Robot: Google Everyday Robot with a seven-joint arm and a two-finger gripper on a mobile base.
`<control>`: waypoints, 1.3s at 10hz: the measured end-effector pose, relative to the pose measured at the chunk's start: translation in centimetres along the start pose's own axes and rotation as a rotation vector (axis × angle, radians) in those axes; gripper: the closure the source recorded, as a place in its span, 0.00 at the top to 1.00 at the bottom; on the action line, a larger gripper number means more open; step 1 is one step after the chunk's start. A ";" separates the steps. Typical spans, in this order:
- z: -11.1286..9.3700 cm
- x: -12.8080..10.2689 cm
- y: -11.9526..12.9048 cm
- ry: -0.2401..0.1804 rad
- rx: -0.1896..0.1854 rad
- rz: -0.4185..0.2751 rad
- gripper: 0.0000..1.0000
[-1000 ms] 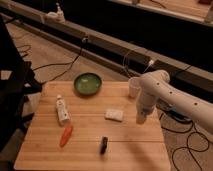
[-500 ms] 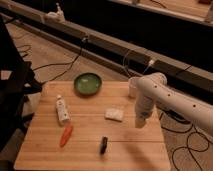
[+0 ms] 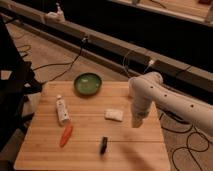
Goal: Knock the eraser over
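The eraser (image 3: 103, 145), a small black oblong block, stands on the wooden table (image 3: 90, 155) near its front edge, a little right of the middle. My white arm comes in from the right and bends down over the table's right side. My gripper (image 3: 136, 122) hangs at its end, above the table, to the right of and behind the eraser and apart from it.
A white rectangular pad (image 3: 113, 115) lies between the gripper and the table's middle. A green bowl (image 3: 87, 83) sits at the back. A white tube (image 3: 62, 109) and an orange carrot (image 3: 66, 135) lie at the left. Cables run over the floor around the table.
My arm and gripper have shifted a little to the left, toward the table's middle. The eraser and the other objects have not moved.
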 end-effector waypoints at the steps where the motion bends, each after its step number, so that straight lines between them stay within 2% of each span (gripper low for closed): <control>1: 0.4 -1.2 0.9 0.008 0.000 -0.042 0.00; 3: 2.1 -3.0 2.8 0.040 -0.017 -0.110 0.00; 7: 5.3 -8.5 7.0 0.027 -0.107 -0.241 0.00; 9: 4.9 -11.6 8.2 -0.036 -0.131 -0.305 0.00; 11: 3.5 -14.8 8.9 -0.138 -0.134 -0.369 0.00; 13: 1.6 -18.2 9.1 -0.294 -0.123 -0.411 0.00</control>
